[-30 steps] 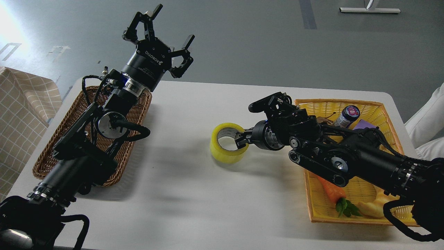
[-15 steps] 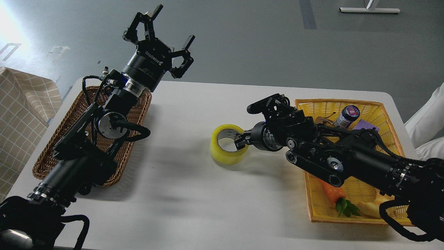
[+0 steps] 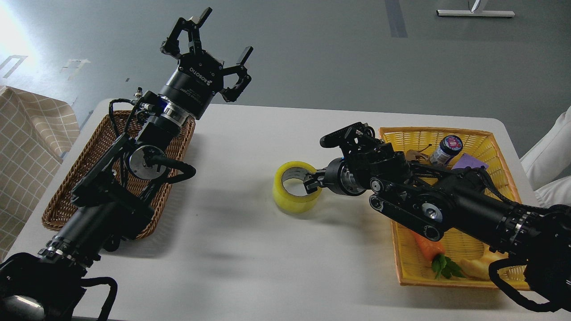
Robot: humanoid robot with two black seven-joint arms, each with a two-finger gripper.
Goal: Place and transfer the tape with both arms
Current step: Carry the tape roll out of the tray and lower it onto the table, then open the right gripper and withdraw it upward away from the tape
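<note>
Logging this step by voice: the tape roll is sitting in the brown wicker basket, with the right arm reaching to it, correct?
Not quite. In the head view the tape roll sits on the white table, between the brown wicker basket and the yellow basket. The right gripper does reach it.

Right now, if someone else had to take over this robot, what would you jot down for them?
Right gripper: at the tape, one finger inside the roll's hole; whether it is clamped on the wall I cannot tell.
Left gripper: open, empty, raised above the far end of the brown basket.
Tape: resting on the white table, mid-table, between the brown basket and the yellow basket.
Done: the tape is out on the table, in neither basket.
Left: the left arm has not touched the tape yet; the handover looks still to come.
</note>
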